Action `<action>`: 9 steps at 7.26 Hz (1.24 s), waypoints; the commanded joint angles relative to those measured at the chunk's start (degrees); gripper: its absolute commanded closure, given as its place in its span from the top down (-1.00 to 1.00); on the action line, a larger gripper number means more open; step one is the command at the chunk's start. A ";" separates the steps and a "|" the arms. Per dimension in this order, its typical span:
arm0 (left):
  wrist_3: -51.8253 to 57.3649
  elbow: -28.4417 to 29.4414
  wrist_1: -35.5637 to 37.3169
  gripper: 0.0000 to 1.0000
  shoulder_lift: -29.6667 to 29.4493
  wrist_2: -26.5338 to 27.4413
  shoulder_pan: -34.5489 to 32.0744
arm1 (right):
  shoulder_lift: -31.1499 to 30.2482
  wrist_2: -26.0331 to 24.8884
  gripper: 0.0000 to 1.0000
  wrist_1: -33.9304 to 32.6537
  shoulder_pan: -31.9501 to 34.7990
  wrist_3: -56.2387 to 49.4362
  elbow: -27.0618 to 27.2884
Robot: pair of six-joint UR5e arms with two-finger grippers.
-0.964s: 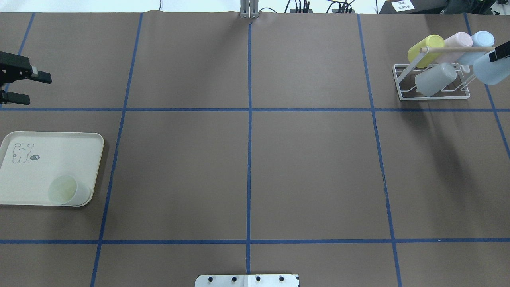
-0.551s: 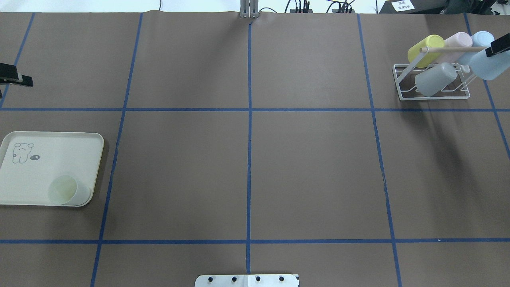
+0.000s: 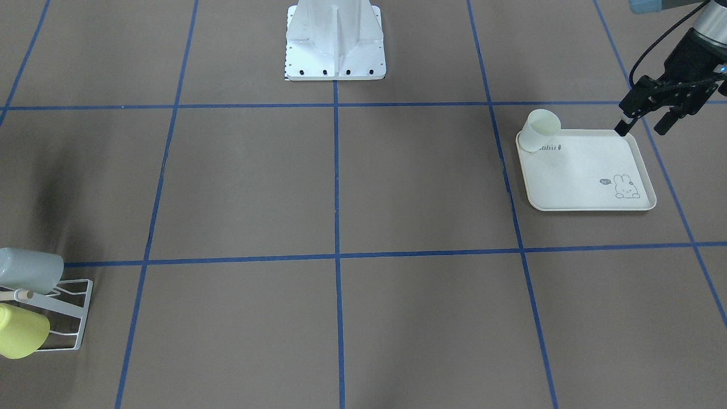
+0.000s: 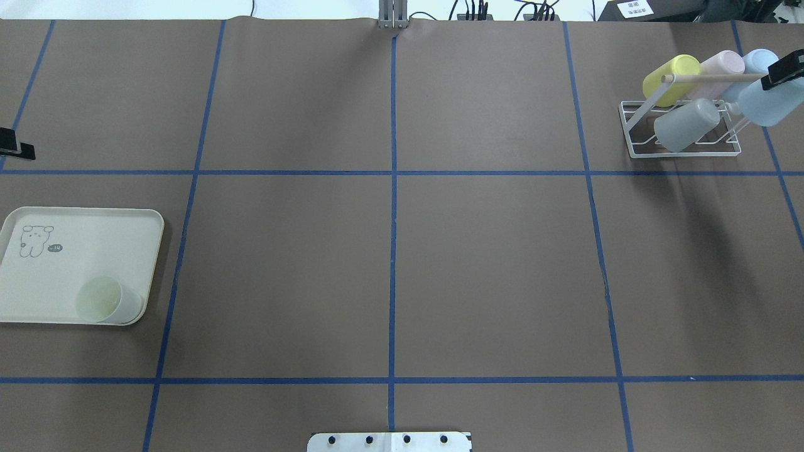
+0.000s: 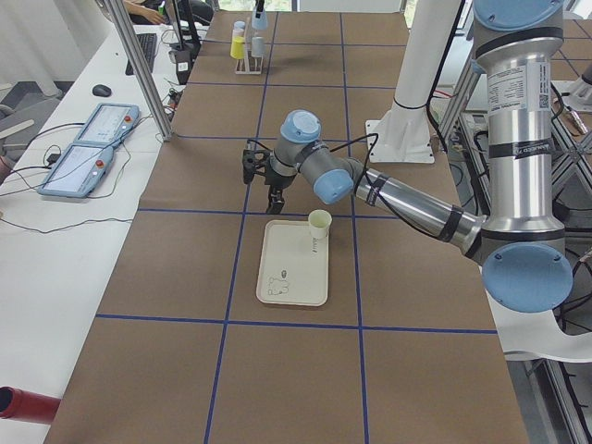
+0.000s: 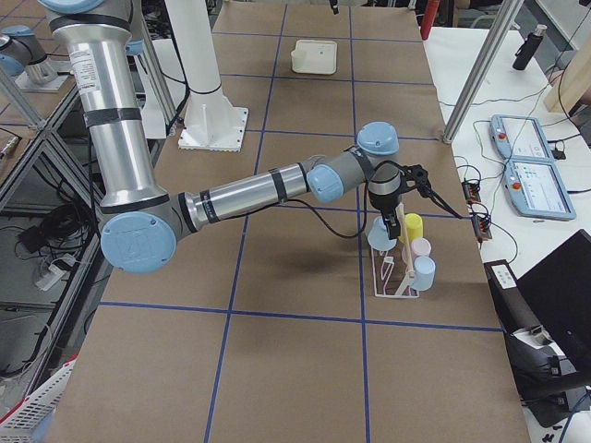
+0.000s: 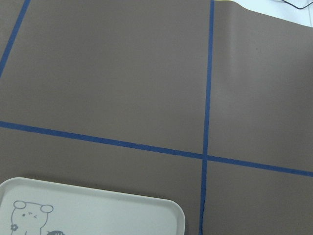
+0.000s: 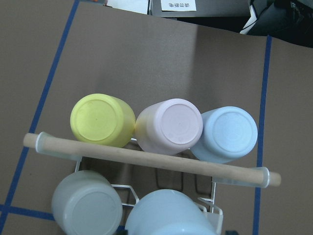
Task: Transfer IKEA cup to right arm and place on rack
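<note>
Four cups crowd the white wire rack (image 4: 634, 135) as the right gripper (image 4: 779, 74) clamps a pale blue IKEA cup (image 4: 769, 100) beside the grey one (image 4: 686, 124). The left gripper (image 3: 643, 126), fingers spread, hovers near the rabbit-print tray (image 4: 81, 251), which bears one pale cup (image 4: 107, 300).

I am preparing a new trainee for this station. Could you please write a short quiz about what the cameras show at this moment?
1. How many cups stand on the tray?
2. True or false: the left gripper is open and holds nothing.
3. On the rack, which cup is in the middle of the row of three?
A. yellow cup
B. pink cup
C. grey cup

Key: 1. one; 2. true; 3. B
</note>
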 commanded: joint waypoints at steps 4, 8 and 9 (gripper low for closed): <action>0.14 -0.76 0.11 1.00 3.44 2.14 5.68 | 3.46 0.10 -0.48 0.22 -0.47 0.19 -4.72; 0.05 -3.04 0.19 1.00 5.38 2.15 6.22 | 3.29 2.74 -0.47 0.39 -0.65 0.28 -4.80; 0.05 -3.39 0.19 1.00 5.47 2.15 6.30 | 3.20 2.56 -0.47 0.48 -0.83 0.28 -4.98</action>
